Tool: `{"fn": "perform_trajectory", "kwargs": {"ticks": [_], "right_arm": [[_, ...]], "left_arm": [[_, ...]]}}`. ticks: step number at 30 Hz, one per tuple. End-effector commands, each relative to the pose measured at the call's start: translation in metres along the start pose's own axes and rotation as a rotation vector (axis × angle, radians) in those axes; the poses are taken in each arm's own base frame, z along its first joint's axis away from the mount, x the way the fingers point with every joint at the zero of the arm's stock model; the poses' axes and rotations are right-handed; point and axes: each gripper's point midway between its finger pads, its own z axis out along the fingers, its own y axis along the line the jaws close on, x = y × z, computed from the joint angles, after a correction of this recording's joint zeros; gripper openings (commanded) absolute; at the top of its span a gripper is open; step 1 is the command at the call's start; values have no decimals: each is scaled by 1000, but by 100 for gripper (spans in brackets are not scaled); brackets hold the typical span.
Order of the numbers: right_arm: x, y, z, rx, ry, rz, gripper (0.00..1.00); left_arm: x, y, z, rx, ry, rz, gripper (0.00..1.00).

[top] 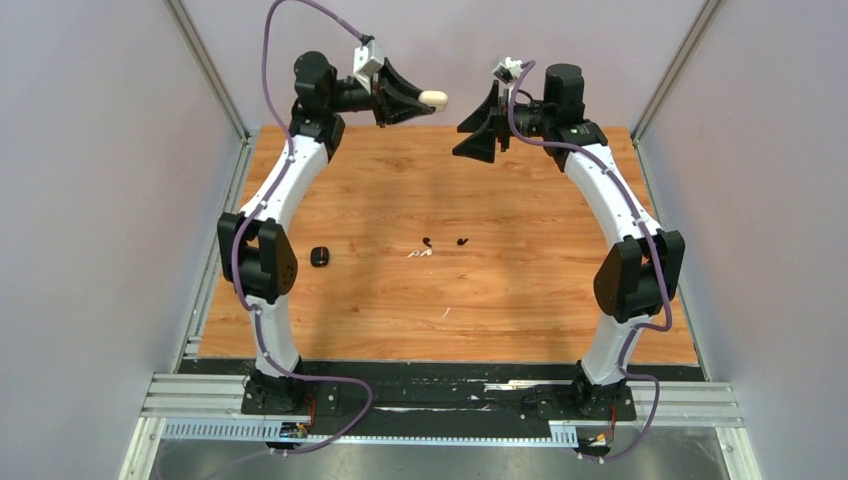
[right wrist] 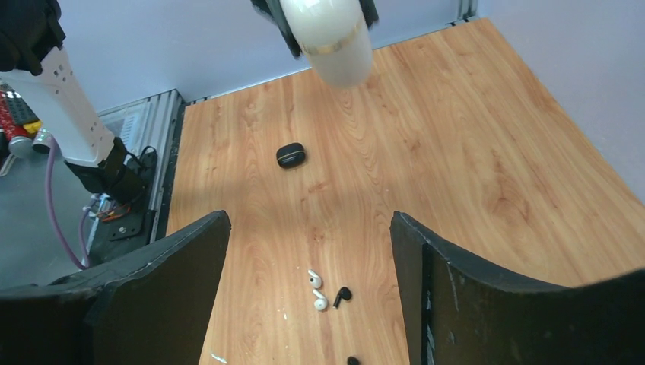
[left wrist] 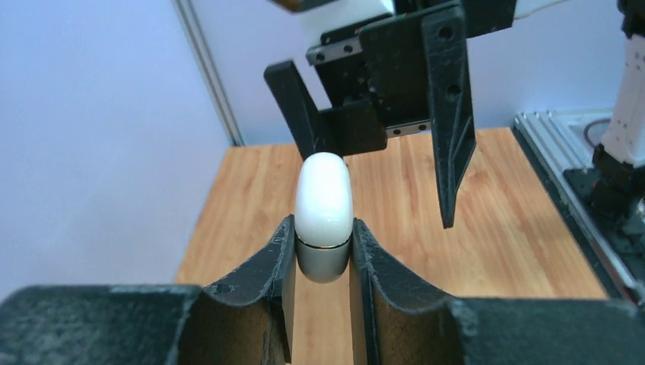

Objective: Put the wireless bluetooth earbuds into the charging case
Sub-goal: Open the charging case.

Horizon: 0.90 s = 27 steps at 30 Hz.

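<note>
Lilac walls close in a wood-grain tabletop (top: 520, 300), and from my station I see both arms reaching high over its far edge. My left gripper (left wrist: 323, 228) is clamped on a glossy white pebble-shaped charging case (left wrist: 324, 190). A thin metallic band runs around the case level with the fingertips (left wrist: 283, 251), and the case hangs in the air well above the wood. My right gripper (right wrist: 308, 228) faces it with its jaws spread wide and nothing between them. Down on the table the wireless bluetooth earbuds lie loose near the middle. Two tiny white earbuds (right wrist: 320, 303) are close together, a black earbud (right wrist: 341, 296) is just beside them, and a second black earbud (right wrist: 352, 361) lies a little apart. A small rounded black case (right wrist: 290, 155) sits shut, well off toward my left arm's side.
</note>
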Motion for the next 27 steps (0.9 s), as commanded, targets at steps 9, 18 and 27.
{"fn": "perform_trajectory", "kwargs": {"ticks": [9, 18, 27], "right_arm": [[-50, 6, -10, 77, -59, -155, 76], [-33, 13, 8, 41, -37, -133, 78], [8, 29, 26, -106, 28, -73, 67]], "left_arm": [[-9, 19, -13, 140, 54, 117, 0], [27, -41, -15, 6, 67, -123, 0], [46, -75, -26, 1, 111, -83, 0]]}}
